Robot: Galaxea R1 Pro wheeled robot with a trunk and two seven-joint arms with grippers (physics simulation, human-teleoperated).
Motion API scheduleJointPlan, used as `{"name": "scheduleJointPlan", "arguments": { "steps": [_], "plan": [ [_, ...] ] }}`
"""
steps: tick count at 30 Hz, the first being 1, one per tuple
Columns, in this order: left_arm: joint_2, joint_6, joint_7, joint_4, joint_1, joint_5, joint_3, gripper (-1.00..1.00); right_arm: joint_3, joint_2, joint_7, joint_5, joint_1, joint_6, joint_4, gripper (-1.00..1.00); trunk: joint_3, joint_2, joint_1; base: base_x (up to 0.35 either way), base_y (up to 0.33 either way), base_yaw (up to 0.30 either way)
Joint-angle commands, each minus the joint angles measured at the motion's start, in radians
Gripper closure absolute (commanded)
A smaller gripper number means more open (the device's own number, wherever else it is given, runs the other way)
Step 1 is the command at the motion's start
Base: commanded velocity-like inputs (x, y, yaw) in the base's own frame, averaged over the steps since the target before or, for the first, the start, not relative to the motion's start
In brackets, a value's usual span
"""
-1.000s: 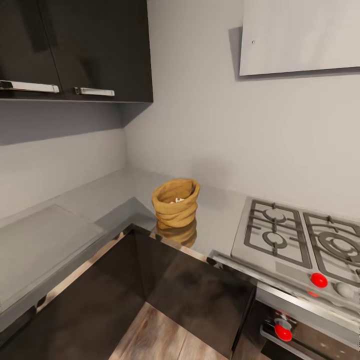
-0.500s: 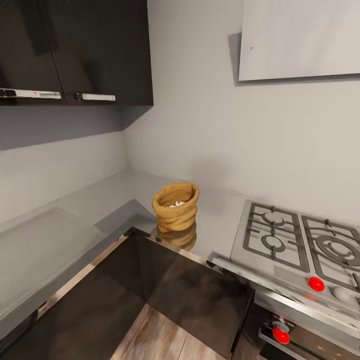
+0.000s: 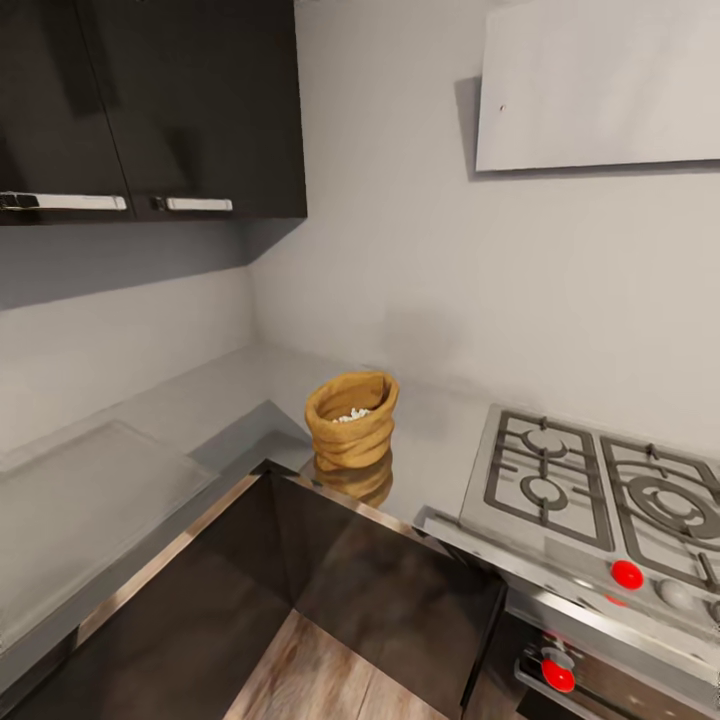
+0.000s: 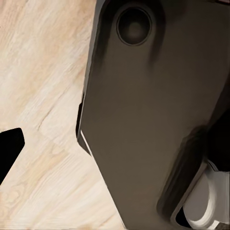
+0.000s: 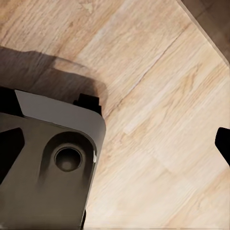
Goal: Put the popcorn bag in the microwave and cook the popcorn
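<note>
While the popcorn bag (image 3: 351,419) waits upright on the countertop (image 3: 455,440) beside the gas hob (image 3: 600,487), the approach is likely underway, an arm must reach next, and neither gripper's finger spacing can be told.

Bag (image 3: 351,433): mustard-tan, white bits inside. Countertop (image 3: 190,400): grey, glossy. Cabinets (image 3: 150,100): black, silver handles. Walls (image 3: 400,250): pale grey. Hood (image 3: 600,85): white. Hob (image 3: 600,500): steel, dark grates, red knobs. Floor (image 5: 158,96): light wood grain. Robot base (image 4: 143,120): dark grey-brown.
</note>
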Motion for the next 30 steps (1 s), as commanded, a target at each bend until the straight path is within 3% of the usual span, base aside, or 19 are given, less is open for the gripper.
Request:
{"name": "scheduleJointPlan", "arguments": {
  "steps": [1,3,7,14,24,30],
  "plan": [
    [0.0,0.0,0.001,0.0,0.0,0.022,0.0,-1.0,-0.008,0.0,-0.004,0.01,-0.001,-0.001,0.003,-1.0,0.002,0.007,-0.004,0.0,0.0,0.0],
    [0.001,0.0,0.001,-0.001,0.0,0.043,-0.001,-1.0,-0.008,0.0,-0.004,0.01,-0.001,0.0,0.003,-1.0,0.008,0.021,-0.012,0.0,0.0,0.0],
    [0.0,-0.002,0.001,-0.001,0.0,0.053,-0.001,-1.0,-0.008,0.0,-0.004,0.01,0.0,0.0,0.003,-1.0,0.018,0.042,-0.023,0.0,0.0,0.0],
    [0.0,-0.003,0.001,-0.002,0.0,0.055,-0.001,-1.0,-0.009,0.001,-0.006,0.009,0.0,0.001,0.003,-1.0,0.018,0.042,-0.023,0.0,0.0,0.013],
    [0.0,-0.004,0.001,-0.002,0.0,0.055,-0.002,-1.0,-0.01,0.0,-0.005,0.007,0.0,0.001,0.003,-1.0,0.018,0.042,-0.023,0.004,0.0,0.231],
    [0.001,-0.005,-0.001,-0.002,0.0,0.055,-0.002,-1.0,-0.01,0.0,-0.005,0.007,0.0,0.0,0.003,-1.0,0.018,0.042,-0.023,0.032,0.009,0.038]
  ]
}}
